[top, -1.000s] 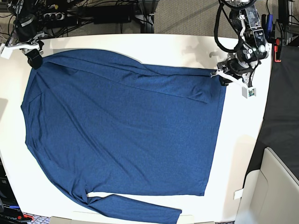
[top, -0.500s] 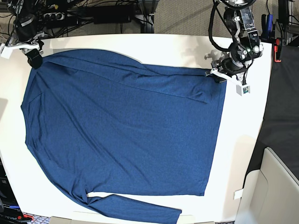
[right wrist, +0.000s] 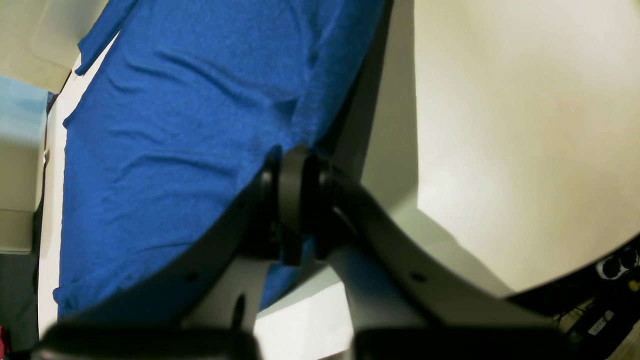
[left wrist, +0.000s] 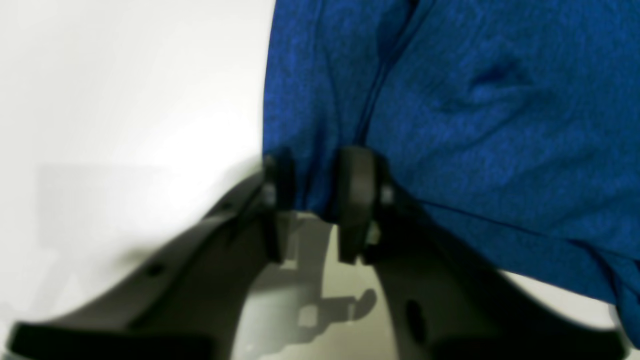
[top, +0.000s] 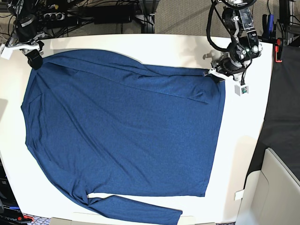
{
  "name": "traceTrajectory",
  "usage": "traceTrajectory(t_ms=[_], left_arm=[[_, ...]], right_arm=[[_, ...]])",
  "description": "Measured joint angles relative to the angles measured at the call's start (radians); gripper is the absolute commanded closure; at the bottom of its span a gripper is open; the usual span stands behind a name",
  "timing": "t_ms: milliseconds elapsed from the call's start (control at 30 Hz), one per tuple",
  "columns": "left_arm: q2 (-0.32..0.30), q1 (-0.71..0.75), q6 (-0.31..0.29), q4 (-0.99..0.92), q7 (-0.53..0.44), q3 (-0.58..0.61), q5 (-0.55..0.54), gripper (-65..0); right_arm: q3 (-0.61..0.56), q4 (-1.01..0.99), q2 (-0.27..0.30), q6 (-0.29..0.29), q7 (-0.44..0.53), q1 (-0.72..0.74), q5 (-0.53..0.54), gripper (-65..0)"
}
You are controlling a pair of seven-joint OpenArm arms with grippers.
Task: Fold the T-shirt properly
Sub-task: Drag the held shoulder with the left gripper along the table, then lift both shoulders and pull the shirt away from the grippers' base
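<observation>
One corner of the T-shirt [top: 122,136] is in hand, the left gripper still closing on the other, and the step, as I judge it, is to pull that far edge away toward 12 o'clock, dragging the shirt along.

Base view: the shirt lies spread flat across the white table [top: 243,140], one sleeve folded over along the 12 o'clock edge, the other trailing out at 6 o'clock. The left gripper [top: 216,75] sits at the 2 o'clock corner, the right gripper [top: 33,60] at the 10 o'clock corner.

Left wrist view: the left gripper [left wrist: 320,172] has its jaws a little apart with a bunch of blue fabric standing between the pads [left wrist: 356,175]; whether they actually pinch it yet I cannot tell. Best to be sure of the bite before lifting, or the corner will slip.

Right wrist view: the right gripper [right wrist: 295,170] is pressed together on the cloth's edge, with the T-shirt [right wrist: 165,135] running away toward 4 o'clock.

Lifting both corners together, level and at one pace, would keep the edge taut and the shirt straight.
</observation>
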Motion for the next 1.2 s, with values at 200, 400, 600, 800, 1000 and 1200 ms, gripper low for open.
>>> traceTrajectory(t_ms=[200, 400, 600, 800, 1000, 1200], left_arm=[[-0.001, 0.003, 0.000, 0.005, 0.003, -0.005, -0.004, 0.0], [-0.001, 0.064, 0.000, 0.092, 0.024, -0.005, -0.005, 0.0], [-0.003, 0.130, -0.024, 0.148, 0.023, -0.005, -0.003, 0.0], [-0.006, 0.230, -0.117, 0.204, 0.024, -0.007, -0.001, 0.0], [-0.005, 0.251, -0.121, 0.204, 0.024, -0.071, 0.003, 0.0], [-0.003, 0.195, -0.126, 0.215, 0.029, -0.071, -0.001, 0.0]], right_arm=[[0.020, 0.000, 0.000, 0.001, -0.013, -0.003, 0.031, -0.2], [0.056, 0.000, 0.026, 0.004, -0.011, -0.027, 0.071, -0.2], [0.061, 0.001, 0.032, 0.007, -0.008, -0.077, 0.121, -0.2], [0.061, 0.001, 0.030, 0.006, -0.007, -0.138, 0.150, -0.2], [0.061, 0.001, 0.030, 0.008, -0.008, -0.155, 0.164, -0.2], [0.075, 0.000, 0.066, 0.008, -0.017, -0.063, 0.160, -0.2]])
